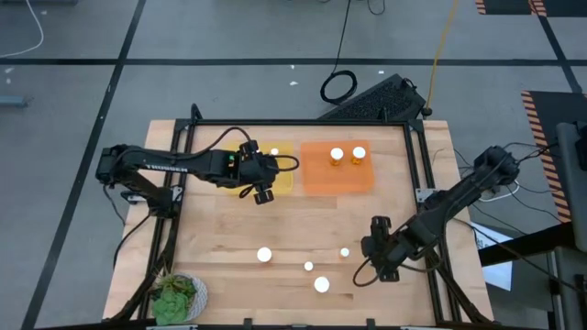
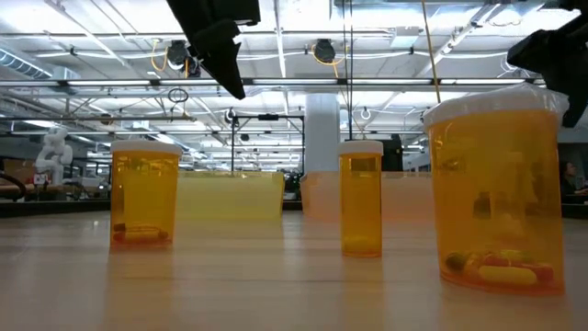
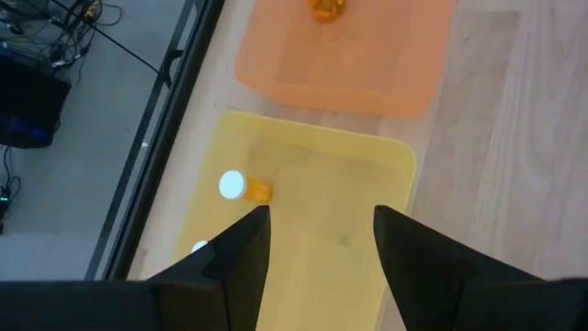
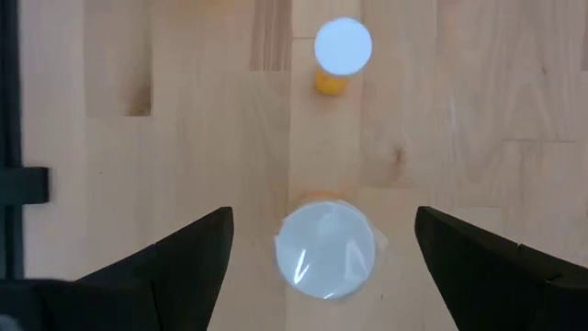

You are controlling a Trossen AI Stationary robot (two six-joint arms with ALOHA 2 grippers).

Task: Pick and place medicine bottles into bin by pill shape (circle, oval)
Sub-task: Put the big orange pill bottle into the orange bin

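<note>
Medicine bottle: light, rigid, slick plastic; grip body below cap. Right claw apart above it. Left claw apart over yellow bin.

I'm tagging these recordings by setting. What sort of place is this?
Probably a robotics lab or workshop: a wooden bench inside a black frame, loose cables on a grey floor, and ceiling trusses with strip lights behind the medicine bottles.

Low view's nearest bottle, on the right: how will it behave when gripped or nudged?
Bottle holds only a few pills at its bottom, so probably light. Its smooth round wall may slip, and once tipped it would likely roll.
</note>
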